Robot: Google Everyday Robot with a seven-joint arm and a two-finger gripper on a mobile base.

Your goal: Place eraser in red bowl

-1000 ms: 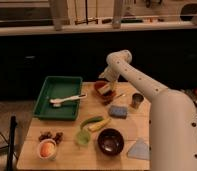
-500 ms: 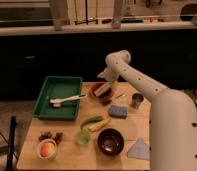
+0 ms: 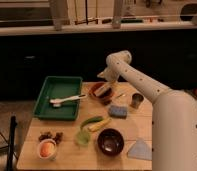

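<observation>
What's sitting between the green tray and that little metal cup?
In the camera view, the red bowl sits between the green tray and the metal cup. The robot's tool hangs just above the bowl.

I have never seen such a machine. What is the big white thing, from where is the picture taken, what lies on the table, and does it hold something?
The big white thing is a robot arm on a mobile base. There is only one camera; it looks down at the wooden table from its near side. The arm's tool, a two-finger clamp, hangs open just above the red bowl and seems to hold nothing. A small pale block, probably the eraser, lies in that bowl. Also on the table are a green tray with a white utensil, a blue-grey pad, a metal cup, a dark bowl and a green cup.
</observation>
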